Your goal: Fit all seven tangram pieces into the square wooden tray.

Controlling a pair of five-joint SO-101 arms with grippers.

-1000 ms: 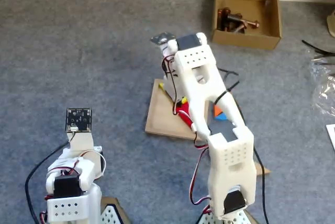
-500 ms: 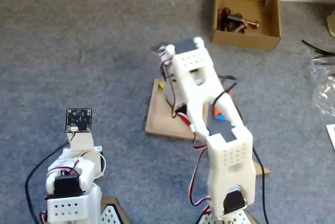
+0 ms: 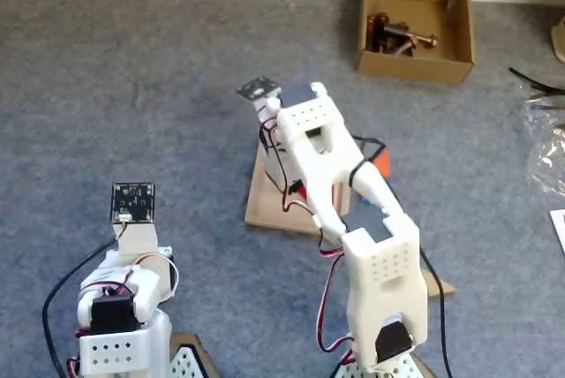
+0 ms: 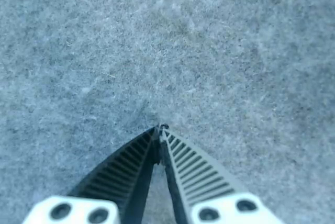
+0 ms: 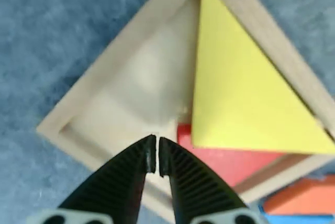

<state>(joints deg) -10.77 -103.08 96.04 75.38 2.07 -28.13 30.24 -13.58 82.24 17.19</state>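
At lower left, my left gripper [image 4: 158, 128] rests pinched shut over carpet [image 4: 157, 35]. Mid-frame, my right gripper [image 5: 157, 141], closed and empty, hangs above the tray [image 3: 267, 200] beside the yellow triangle [image 5: 235, 93]. I judge I'm still working on the pieces in the tray; next, press or nudge the yellow triangle into place with shut fingers.

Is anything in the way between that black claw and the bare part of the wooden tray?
Nothing visible. The right gripper, shut, hangs over a bare part of the tray. The yellow triangle and the red piece lie in the tray beside that spot.
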